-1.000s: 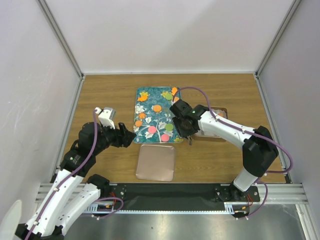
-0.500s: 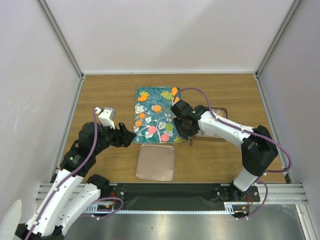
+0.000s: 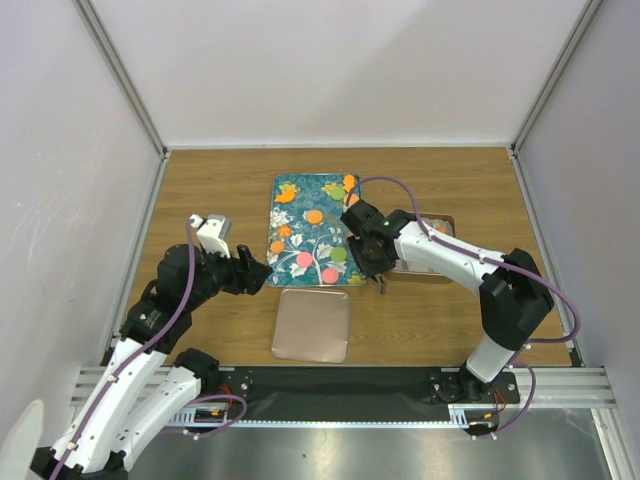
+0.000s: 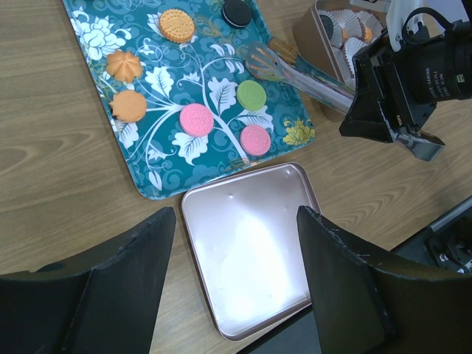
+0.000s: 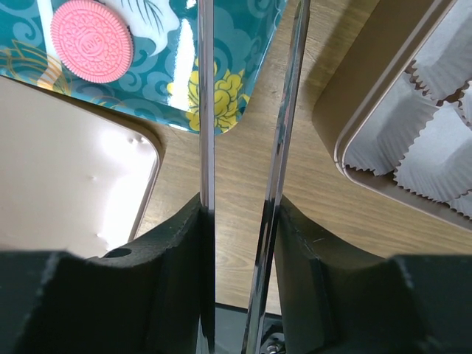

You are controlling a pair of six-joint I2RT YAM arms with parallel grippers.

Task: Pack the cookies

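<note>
Cookies lie on the teal flowered tray [image 3: 296, 205]: two pink [image 4: 197, 119], two green [image 4: 251, 95], several orange [image 4: 177, 25] and one black [image 4: 237, 12]. One pink cookie [image 5: 91, 50] shows in the right wrist view. My right gripper [image 3: 372, 262] is at the tray's near right corner, shut on metal tongs [image 5: 206, 110]. The tong tips [image 4: 259, 59] lie over the tray beside a green cookie, with an orange cookie between them. My left gripper [image 4: 234, 221] is open and empty, left of the tray's near left corner.
A rose-gold tin [image 5: 346, 140] with white paper cups [image 5: 435, 158] stands right of the tray, partly hidden by the right arm in the top view [image 3: 445, 222]. The lid [image 3: 312, 325] lies in front of the tray. Grey walls enclose the table.
The right arm has shifted very slightly with the tongs. The left arm and the cookies have not moved.
</note>
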